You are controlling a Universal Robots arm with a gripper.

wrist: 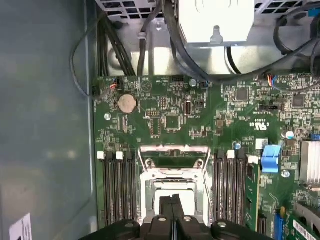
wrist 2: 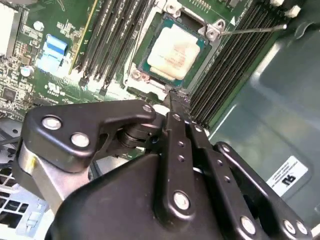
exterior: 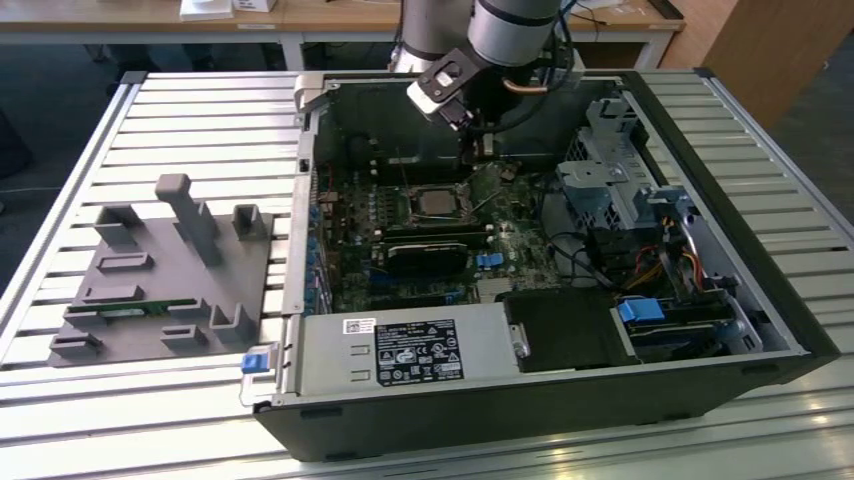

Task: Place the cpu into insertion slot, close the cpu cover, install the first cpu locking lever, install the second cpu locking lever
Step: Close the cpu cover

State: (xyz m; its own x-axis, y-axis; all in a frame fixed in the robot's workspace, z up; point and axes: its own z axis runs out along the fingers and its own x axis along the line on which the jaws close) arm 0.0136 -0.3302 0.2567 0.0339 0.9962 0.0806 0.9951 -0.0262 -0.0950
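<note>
**Silver-grey arm with a matt black link gripper**

The arm (exterior: 514,30) is a thick round tube of pale silver-grey metal, with a darker grey section beside it and a black cable (exterior: 570,30) looping close by. Near the wrist sits a small block (exterior: 445,85) with a white face and black edges. In the second wrist view the gripper (wrist 2: 172,97) is matt black, built of flat bars with rounded ends and pinned by round silvery screws (wrist 2: 52,122), over a bare brushed metal piece (wrist 2: 35,175). Its fingers (wrist: 167,209) are slim, straight and black.
</note>
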